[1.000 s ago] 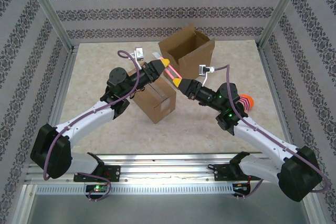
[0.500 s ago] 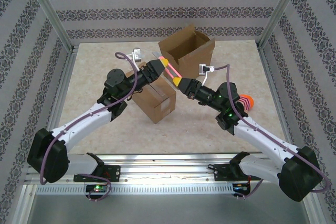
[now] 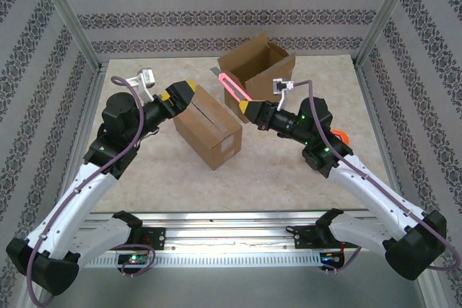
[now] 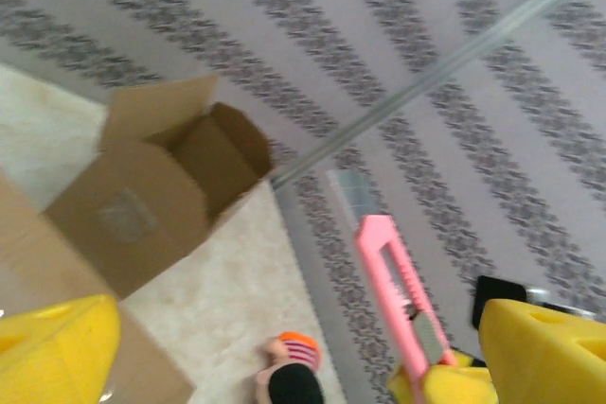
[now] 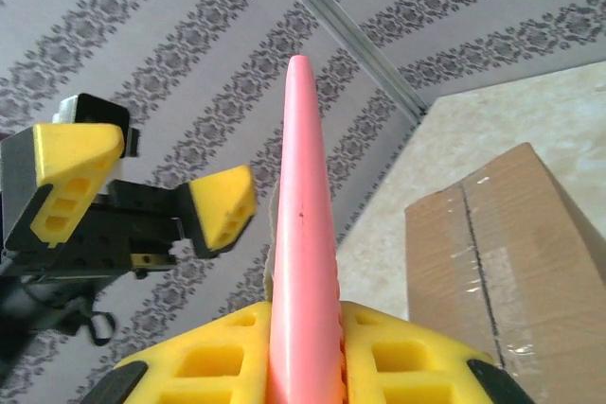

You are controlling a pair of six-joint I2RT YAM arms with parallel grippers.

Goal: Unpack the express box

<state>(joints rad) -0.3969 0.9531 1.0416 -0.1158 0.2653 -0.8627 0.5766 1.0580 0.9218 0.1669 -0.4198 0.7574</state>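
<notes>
One taped box [image 3: 208, 126] shut, rear box [image 3: 258, 66] open, L claw [image 3: 180, 94] apart, R claw [image 3: 254, 111] gripping pink cutter [image 3: 232, 86]

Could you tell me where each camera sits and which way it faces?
Top external: above and behind, looking down at the table; left arm, right arm show.
Left wrist: on left arm, facing open box, pink knife; left fingers open.
Right wrist: on right arm, looking along the knife; right fingers grip it.
Shared: the knife, in all three.

sealed box [image 3: 208, 128]: brown, taped, mid-table | pink cutter [image 3: 232, 87]: gripped, tilted upward
</notes>
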